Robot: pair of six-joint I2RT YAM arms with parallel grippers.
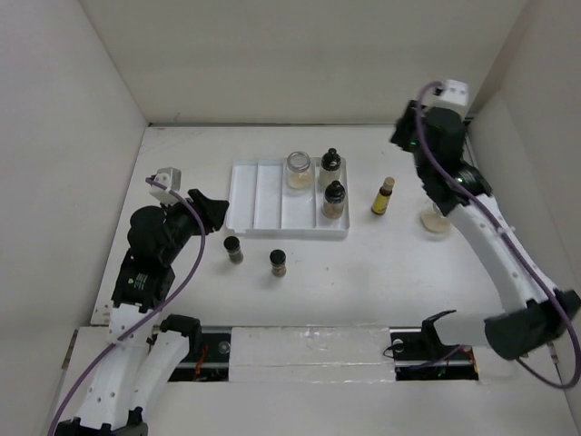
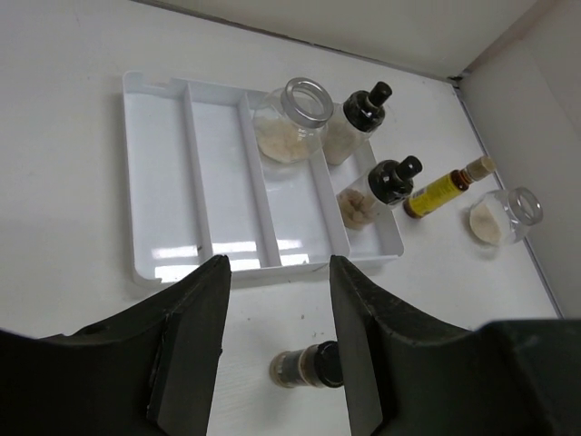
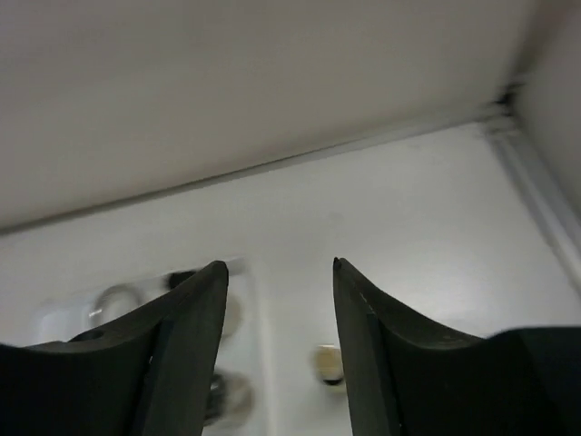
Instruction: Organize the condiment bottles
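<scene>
A white ridged tray (image 1: 263,195) holds a wide clear jar (image 1: 298,170) with beige contents and two black-capped bottles (image 1: 330,169) (image 1: 334,200) with pale contents. A slim yellow bottle (image 1: 383,196) stands right of the tray. Another clear jar (image 1: 437,222) is partly hidden by the right arm. Two small brown spice bottles (image 1: 234,250) (image 1: 278,263) stand in front of the tray. My left gripper (image 1: 218,212) is open and empty by the tray's left edge; in the left wrist view (image 2: 278,265) one brown bottle (image 2: 309,365) shows below its fingers. My right gripper (image 1: 402,132) is open, empty and raised at the back right; it also shows in the right wrist view (image 3: 279,266).
White walls enclose the table on the left, back and right. The tray's two left compartments (image 2: 218,173) hold nothing. The right wrist view is blurred and shows the back wall, the tray's dim shapes and the yellow bottle's cap (image 3: 329,363).
</scene>
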